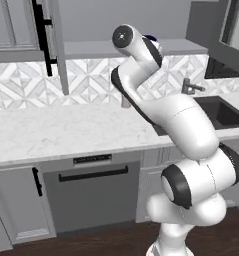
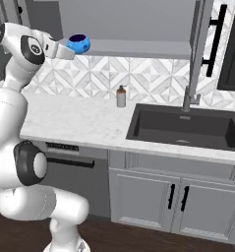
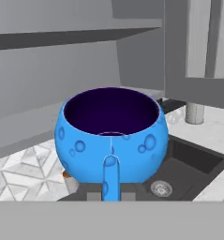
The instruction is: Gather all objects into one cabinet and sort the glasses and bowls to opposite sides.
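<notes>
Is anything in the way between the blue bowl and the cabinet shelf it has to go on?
Nothing visible is. The gripper holds the blue bowl right at the shelf edge, and the cabinet door is swung open.

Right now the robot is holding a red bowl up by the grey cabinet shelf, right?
Not quite. The bowl is bright blue, not red, as the right base view and the hand view show. The rest holds: the fingers pinch its handle, up by the grey cabinet shelf.
</notes>
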